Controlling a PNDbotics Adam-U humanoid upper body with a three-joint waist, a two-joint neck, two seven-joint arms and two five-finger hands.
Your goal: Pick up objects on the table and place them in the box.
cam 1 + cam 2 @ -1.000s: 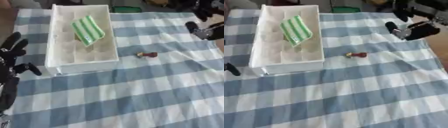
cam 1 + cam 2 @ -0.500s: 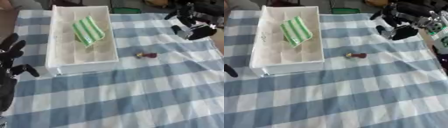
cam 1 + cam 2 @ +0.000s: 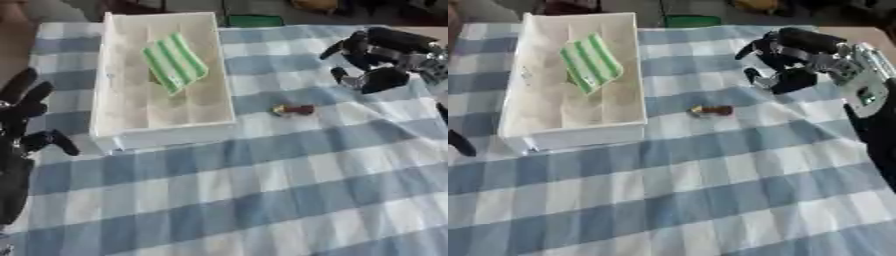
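A small red and yellow object lies on the blue checked cloth, just right of the white box. Inside the box rests a green and white striped item. My right hand hovers above and to the right of the small object, its fingers partly curled and pointing left, holding nothing. At the left edge my left hand rests open, fingers up, beside the box's near left corner.
The checked tablecloth covers the table. A green thing lies past the cloth's far edge behind the box. My right forearm comes in from the right edge.
My right hand has travelled left and down from the far right corner toward the small red and yellow object. The left hand has stayed put.
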